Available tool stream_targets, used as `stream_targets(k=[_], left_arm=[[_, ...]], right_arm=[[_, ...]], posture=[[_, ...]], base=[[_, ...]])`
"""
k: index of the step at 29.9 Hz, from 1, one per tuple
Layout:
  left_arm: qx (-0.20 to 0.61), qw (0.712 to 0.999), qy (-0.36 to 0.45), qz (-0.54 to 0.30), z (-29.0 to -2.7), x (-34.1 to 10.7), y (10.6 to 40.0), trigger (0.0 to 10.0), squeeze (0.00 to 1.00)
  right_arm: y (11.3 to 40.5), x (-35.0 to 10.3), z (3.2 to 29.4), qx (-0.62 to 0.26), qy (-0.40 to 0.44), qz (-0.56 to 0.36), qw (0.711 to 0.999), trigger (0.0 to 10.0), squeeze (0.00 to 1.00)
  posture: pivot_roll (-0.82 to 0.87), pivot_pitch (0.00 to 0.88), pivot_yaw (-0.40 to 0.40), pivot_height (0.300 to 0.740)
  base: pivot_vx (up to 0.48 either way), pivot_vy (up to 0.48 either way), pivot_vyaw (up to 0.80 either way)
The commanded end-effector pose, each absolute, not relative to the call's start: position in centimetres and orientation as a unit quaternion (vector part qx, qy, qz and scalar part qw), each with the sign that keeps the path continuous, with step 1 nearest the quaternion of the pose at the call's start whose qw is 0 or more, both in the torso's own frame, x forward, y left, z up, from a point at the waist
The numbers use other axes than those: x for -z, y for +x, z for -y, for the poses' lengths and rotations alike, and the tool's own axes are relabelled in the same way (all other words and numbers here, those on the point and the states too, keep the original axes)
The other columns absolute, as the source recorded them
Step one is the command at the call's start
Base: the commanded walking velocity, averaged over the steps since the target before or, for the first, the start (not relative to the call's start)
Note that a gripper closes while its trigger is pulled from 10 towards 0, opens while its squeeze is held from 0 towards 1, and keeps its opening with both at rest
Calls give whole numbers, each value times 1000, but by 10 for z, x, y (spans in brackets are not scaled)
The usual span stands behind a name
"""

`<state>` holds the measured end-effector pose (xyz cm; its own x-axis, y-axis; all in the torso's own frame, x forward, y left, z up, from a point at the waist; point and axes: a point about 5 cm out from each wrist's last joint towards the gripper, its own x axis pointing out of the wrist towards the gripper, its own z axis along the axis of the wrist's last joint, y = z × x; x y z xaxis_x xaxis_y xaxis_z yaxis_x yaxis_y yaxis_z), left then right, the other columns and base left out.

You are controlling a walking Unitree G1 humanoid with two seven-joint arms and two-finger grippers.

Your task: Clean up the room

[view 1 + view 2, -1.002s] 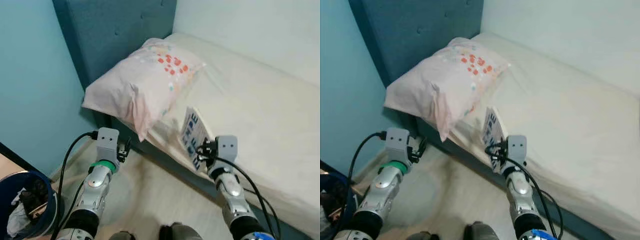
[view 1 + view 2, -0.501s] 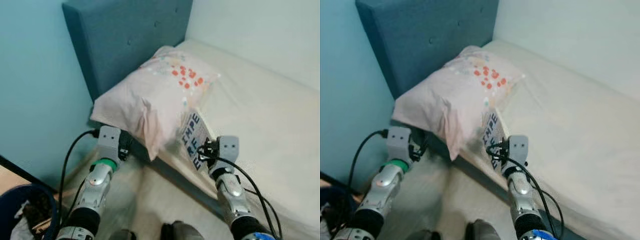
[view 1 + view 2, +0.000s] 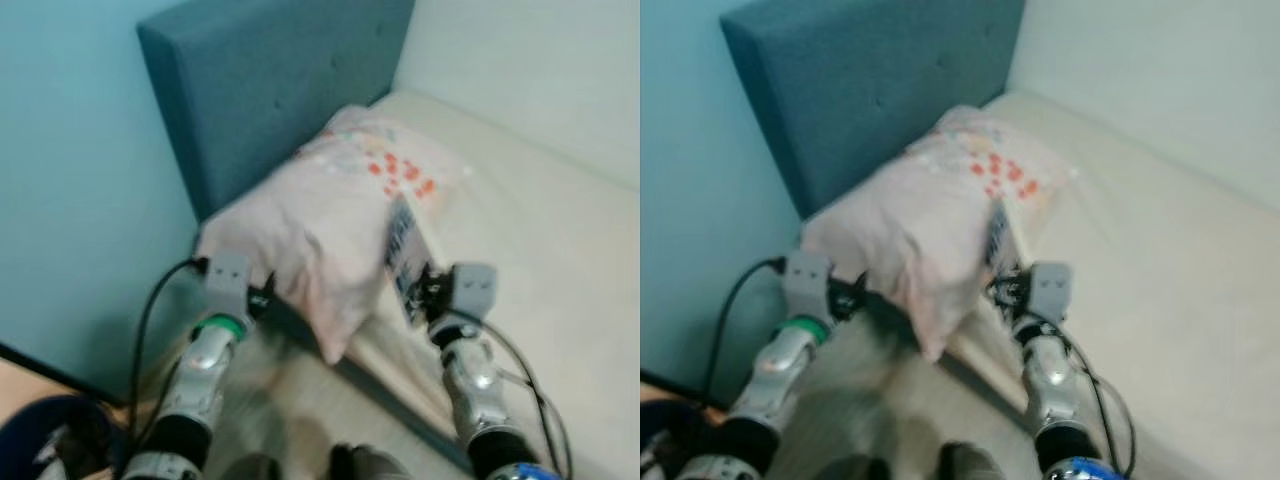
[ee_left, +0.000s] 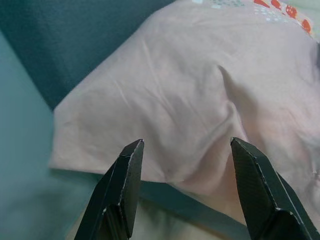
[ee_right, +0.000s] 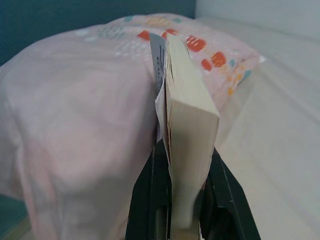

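Observation:
My right gripper [image 5: 182, 200] is shut on a paperback book [image 5: 186, 107], held upright on its edge; its white cover with dark lettering [image 3: 403, 252] faces left, close beside the pillow. The pale pink pillow [image 3: 320, 215] with red and orange marks lies at the head of the bed, its corner drooping over the mattress edge. In front of that drooping corner my left gripper [image 4: 182, 187] stands open, with nothing between its fingers [image 4: 125, 185].
A teal padded headboard [image 3: 270, 90] rises behind the pillow, with a light blue wall to its left. The cream mattress [image 3: 540, 200] stretches right along a pale wall. A dark blue bin [image 3: 45, 440] with rubbish sits at my lower left on the floor.
The camera has moved closer to the bed's head and turned, so the pillow sits nearer. The book stays gripped in my right gripper and now stands beside the pillow.

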<state>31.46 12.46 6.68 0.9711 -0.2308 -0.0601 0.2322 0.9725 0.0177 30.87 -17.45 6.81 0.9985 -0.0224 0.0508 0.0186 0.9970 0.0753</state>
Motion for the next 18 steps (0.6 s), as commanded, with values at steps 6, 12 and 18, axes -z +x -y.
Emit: stream_targets(k=[6,12,18], left_arm=[[132,991,12,-35,-121,-63,310,10000,0],[138,990,14,-39,-120,-62,309,10000,0],[143,989,16,-42,-118,-61,307,10000,0]], right_arm=[[306,-79,177,15,51,69,996,10000,0],[303,-78,175,9,53,70,996,10000,0],[299,-76,173,5,53,66,996,10000,0]], posture=[[15,86,4,737],[11,90,4,737],[7,91,4,737]], base=[[0,0,0],[0,0,0],[0,-96,0]])
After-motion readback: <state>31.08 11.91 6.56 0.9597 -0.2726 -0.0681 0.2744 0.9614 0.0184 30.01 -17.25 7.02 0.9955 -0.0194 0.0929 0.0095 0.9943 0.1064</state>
